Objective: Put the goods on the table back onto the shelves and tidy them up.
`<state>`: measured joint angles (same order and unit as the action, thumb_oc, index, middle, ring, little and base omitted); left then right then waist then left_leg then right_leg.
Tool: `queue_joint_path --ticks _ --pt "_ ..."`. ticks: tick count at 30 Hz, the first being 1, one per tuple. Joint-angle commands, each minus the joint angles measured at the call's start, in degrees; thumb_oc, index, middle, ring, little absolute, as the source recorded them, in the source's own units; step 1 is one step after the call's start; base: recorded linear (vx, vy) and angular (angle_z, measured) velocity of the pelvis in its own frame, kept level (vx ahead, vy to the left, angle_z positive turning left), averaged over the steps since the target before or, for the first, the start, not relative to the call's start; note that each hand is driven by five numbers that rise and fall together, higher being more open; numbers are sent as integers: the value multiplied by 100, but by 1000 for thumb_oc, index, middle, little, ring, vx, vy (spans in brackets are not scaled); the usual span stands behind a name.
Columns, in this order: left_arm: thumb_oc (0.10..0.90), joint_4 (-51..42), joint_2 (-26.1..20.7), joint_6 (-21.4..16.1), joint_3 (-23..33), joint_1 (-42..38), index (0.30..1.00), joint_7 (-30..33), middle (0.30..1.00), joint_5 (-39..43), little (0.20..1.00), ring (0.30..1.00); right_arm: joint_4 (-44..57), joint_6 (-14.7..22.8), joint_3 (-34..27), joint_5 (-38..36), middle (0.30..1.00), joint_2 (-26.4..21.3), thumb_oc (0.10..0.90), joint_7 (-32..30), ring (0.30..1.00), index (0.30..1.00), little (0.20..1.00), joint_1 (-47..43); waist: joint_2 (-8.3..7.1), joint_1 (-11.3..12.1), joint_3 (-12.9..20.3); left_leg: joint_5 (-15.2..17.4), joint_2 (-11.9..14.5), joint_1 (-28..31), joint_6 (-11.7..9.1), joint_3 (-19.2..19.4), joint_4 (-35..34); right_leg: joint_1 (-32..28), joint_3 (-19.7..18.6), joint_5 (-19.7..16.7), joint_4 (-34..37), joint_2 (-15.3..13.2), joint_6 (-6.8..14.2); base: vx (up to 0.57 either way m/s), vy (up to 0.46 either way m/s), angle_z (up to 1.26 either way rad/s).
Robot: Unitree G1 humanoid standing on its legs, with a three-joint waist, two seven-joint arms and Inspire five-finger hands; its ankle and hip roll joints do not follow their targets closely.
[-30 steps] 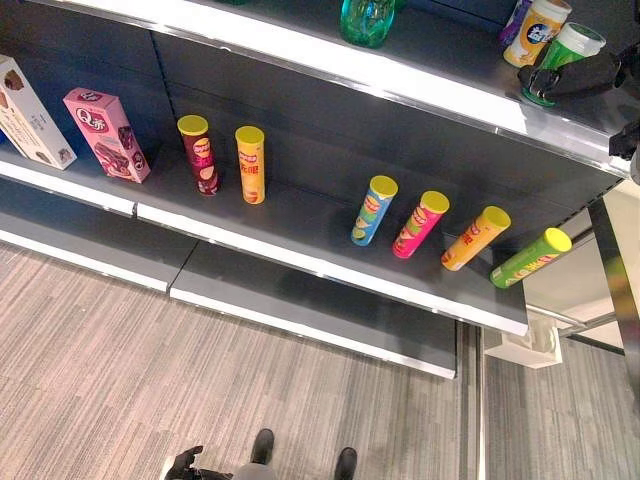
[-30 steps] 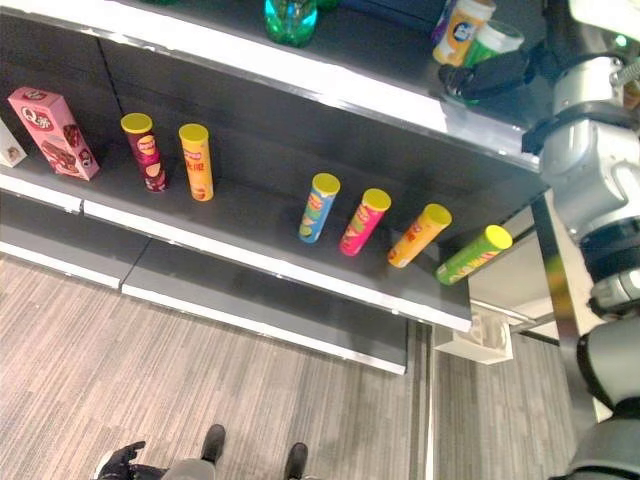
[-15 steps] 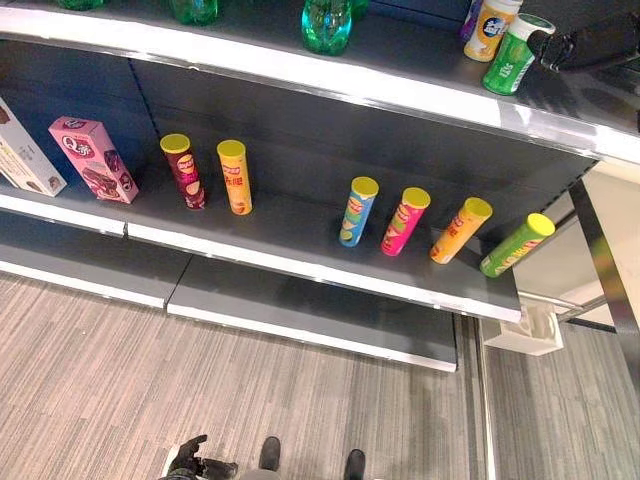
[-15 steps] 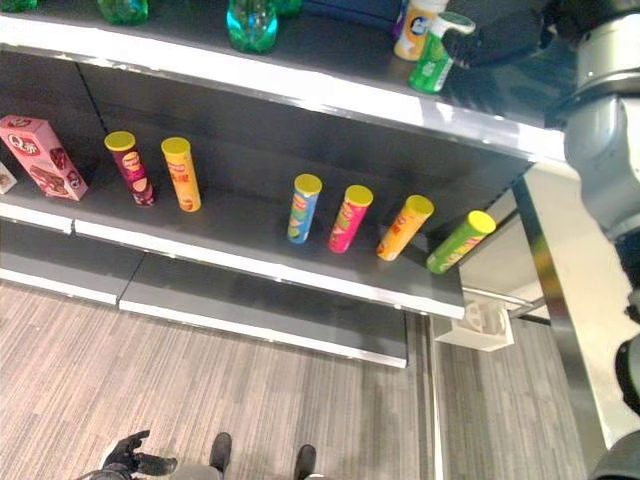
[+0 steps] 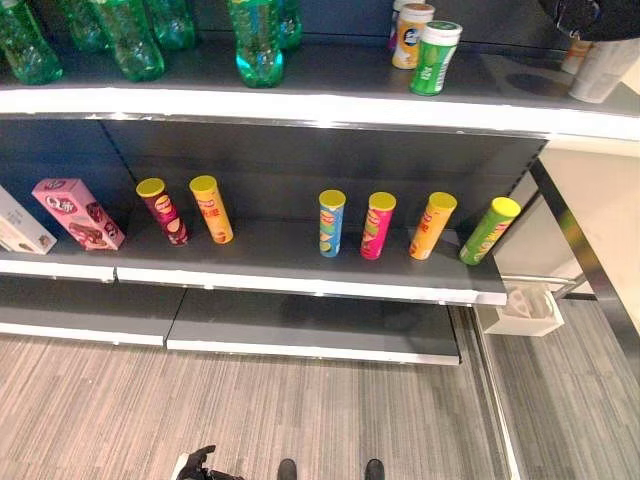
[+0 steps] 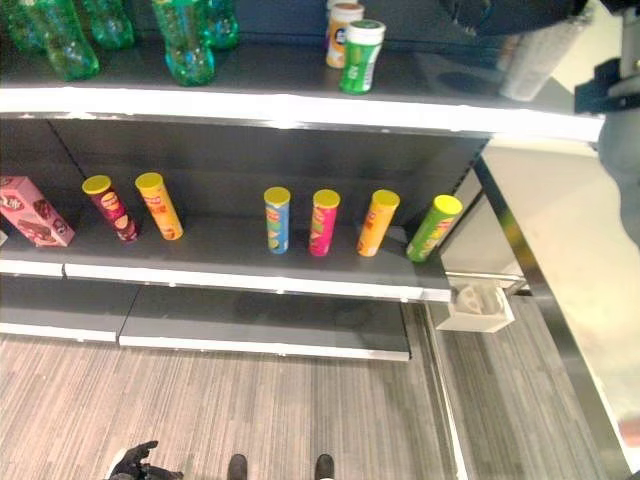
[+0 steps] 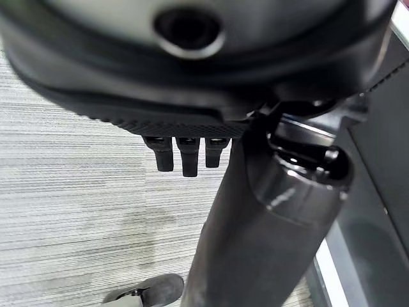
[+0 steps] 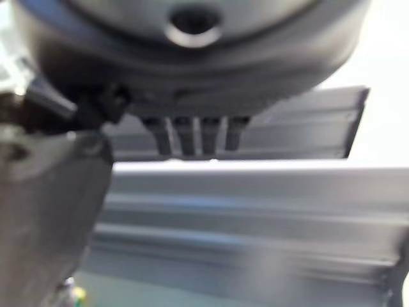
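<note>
Upper shelf (image 5: 300,100) bears green can (image 5: 434,58); right hand (image 8: 192,134) fingers straight, empty

Both eye views look down from the head at the shelves (image 5: 300,290) — nearly the same scene. Each wrist view sits close behind its own hand — left hand (image 7: 185,150) over floor, right hand (image 8: 192,134) before pale rails.

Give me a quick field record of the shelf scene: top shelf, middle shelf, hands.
top shelf: green bottles, orange can, green can
middle shelf: six yellow-lidded tubes, two by the pink box, four further right; green tube last, upright
right hand: raised at the top shelf's right end, by a pale cup
left hand: low, over the floor, empty
</note>
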<state>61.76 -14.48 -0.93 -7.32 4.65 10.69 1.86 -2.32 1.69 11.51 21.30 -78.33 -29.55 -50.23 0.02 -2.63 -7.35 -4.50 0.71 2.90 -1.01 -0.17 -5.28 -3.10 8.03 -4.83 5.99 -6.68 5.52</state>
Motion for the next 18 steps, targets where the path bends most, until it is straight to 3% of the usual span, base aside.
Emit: queue_joint_path --ticks 1,6,8,13,18 --pt "800 -26 -387 -112 -350 -119 900 13 900 -283 900 900 30 21 -533 3 900 -361 800 -490 900 900 900 -283 -364 182 422 799 345 239 -351 458 28 -112 88 353 -99 -219 426 -6 -23 -17" --pt "800 -35 -333 -106 -368 -124 900 -14 900 -346 900 900 540 165 -1679 -40 900 -282 800 -566 900 900 900 845 -349 42 453 792 411 254 -374 537 28 -85 -1 370 -99 -149 404 -19 -16 -16" --pt "800 -33 -265 -118 -402 -146 900 -26 900 -390 900 900 713 238 -2687 -115 900 -147 800 -621 900 900 900 1965 -359 -86 472 806 454 294 -380 625 28 -58 -111 368 -99 -103 396 -15 10 -30" --pt "800 -76 -248 -146 -423 -117 900 -68 900 -485 900 900 723 274 -3340 -234 900 122 800 -629 900 900 900 2781 -363 -235 457 850 471 359 -348 813 28 55 -307 288 -99 -56 433 -27 27 -21" --pt "800 -118 -307 -148 -460 -111 900 -85 900 -489 900 900 662 429 -3400 -740 900 466 800 -553 900 900 900 2904 -367 -232 449 894 457 410 -315 987 28 142 -479 214 -99 -45 458 -15 35 -36"
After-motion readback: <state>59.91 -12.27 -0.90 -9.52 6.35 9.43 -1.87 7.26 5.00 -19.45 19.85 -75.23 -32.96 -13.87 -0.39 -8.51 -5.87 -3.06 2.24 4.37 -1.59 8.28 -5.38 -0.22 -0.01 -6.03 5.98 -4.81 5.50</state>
